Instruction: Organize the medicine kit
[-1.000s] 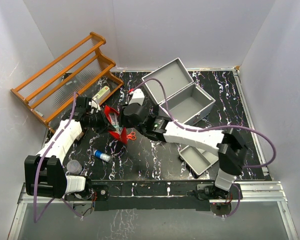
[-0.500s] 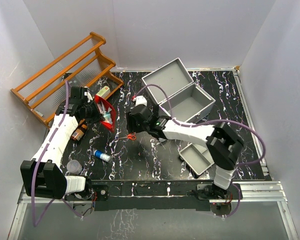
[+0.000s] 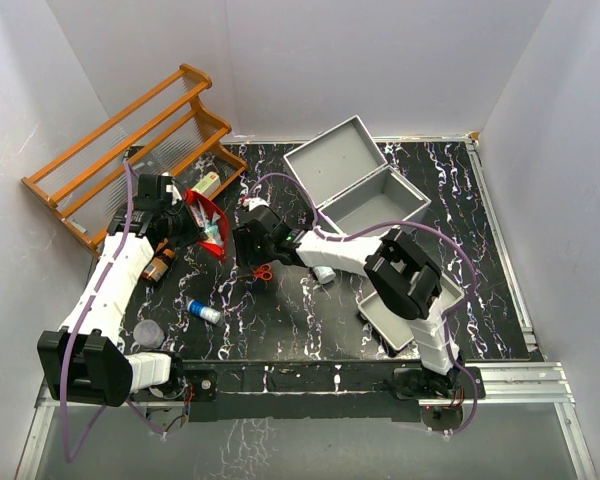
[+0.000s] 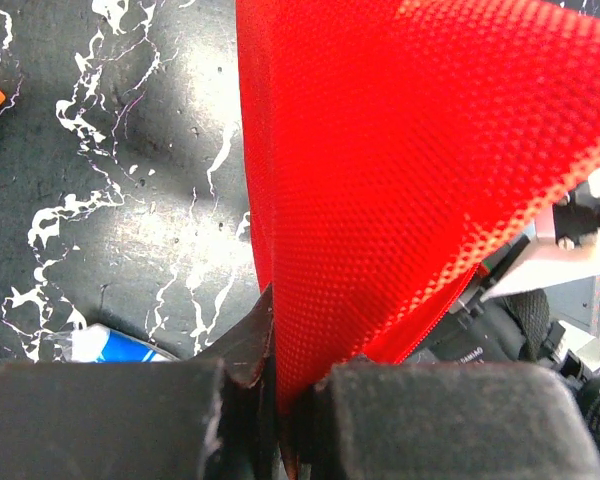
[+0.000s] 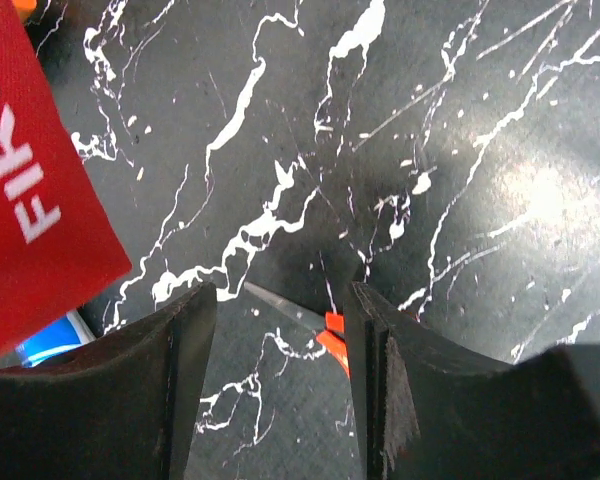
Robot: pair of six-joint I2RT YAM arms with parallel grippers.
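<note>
The medicine kit (image 3: 372,196) is a light-grey metal case, standing open at the back centre with its lid tipped back. My left gripper (image 3: 185,222) is shut on the edge of a red first-aid pouch (image 3: 206,222) and holds it near the wooden rack; the pouch fills the left wrist view (image 4: 410,180), pinched between the jaws (image 4: 280,385). My right gripper (image 3: 256,258) is open and low over small red-handled scissors (image 3: 264,271) on the table. In the right wrist view the scissors (image 5: 330,338) lie between the open fingers (image 5: 278,305), and the pouch (image 5: 30,200) is at the left.
An orange-brown slatted rack (image 3: 130,140) stands at the back left. A grey insert tray (image 3: 392,318) lies at the front right. A blue-and-white tube (image 3: 204,312), a brown bottle (image 3: 160,265), a grey cap (image 3: 148,332) and a small pale bottle (image 3: 323,274) lie on the black marbled table.
My left arm has pulled the red pouch left toward the rack. My right gripper has moved down over the scissors, which stayed on the table.
</note>
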